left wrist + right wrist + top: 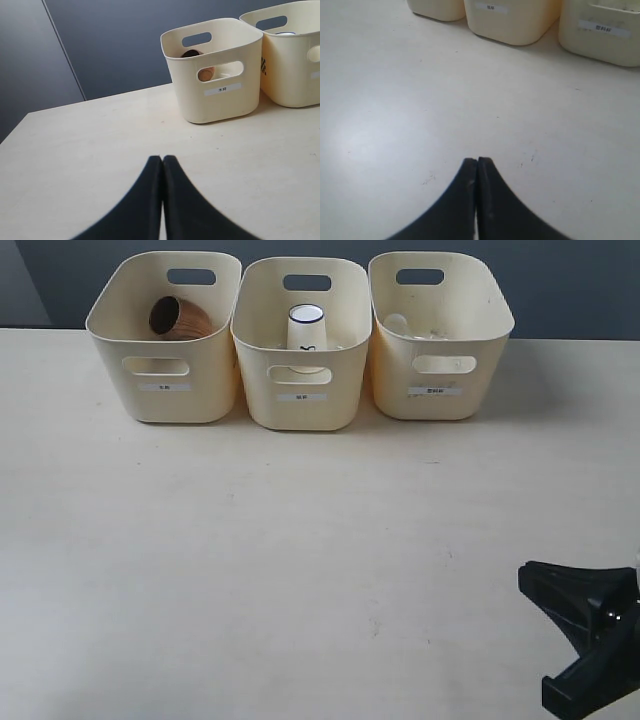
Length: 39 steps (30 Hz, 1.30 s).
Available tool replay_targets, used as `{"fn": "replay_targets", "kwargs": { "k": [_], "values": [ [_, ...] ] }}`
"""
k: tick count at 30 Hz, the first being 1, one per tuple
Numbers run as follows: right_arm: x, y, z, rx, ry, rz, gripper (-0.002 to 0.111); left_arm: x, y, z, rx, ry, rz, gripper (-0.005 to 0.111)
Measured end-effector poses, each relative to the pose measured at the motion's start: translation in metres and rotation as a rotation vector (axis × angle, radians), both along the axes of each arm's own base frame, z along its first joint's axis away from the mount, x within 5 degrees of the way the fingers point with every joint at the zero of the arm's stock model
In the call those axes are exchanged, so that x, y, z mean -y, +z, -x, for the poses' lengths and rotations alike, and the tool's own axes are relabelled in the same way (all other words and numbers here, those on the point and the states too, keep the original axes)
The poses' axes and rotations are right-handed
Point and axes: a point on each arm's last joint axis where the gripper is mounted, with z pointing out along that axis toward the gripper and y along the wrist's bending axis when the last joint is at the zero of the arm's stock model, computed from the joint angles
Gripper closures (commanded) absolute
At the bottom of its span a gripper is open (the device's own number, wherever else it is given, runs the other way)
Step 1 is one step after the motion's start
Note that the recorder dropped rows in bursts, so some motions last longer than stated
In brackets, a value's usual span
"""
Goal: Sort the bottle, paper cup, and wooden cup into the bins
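Lying tilted in the nine-o'clock cream plastic bin (165, 340), the reddish-brown rounded wooden cup (178, 319) peeks through its handle cut-out only in the left wrist view, where the left gripper (162, 161) is pressed closed, empty; the right gripper (477, 162) likewise. White tapered paper cup (306, 337) stands centre; clear bottle (400, 326) lies at three o'clock.

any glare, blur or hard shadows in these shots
Exterior view: even light, soft shadows beside the bins, all sharp. Left wrist view: shut left hand slightly soft-edged. Right wrist view: pale sheen on the table, right hand blurred low down.
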Motion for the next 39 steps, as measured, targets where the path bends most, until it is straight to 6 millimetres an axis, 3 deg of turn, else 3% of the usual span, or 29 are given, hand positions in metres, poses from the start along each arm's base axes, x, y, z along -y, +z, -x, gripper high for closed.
{"fn": "replay_targets", "kwargs": {
  "k": [15,25,39],
  "values": [
    [0.001,-0.01,0.004,0.05,0.018,-0.047,0.109,0.0,0.0,0.0,0.0,0.0,0.0,0.107],
    [0.003,-0.013,0.004,-0.174,-0.154,-0.276,0.109,0.0,0.0,0.0,0.0,0.0,0.0,0.107],
    [0.002,-0.013,0.005,-0.157,-0.133,-0.248,0.109,0.0,0.0,0.0,0.0,0.0,0.0,0.107]
  ]
}}
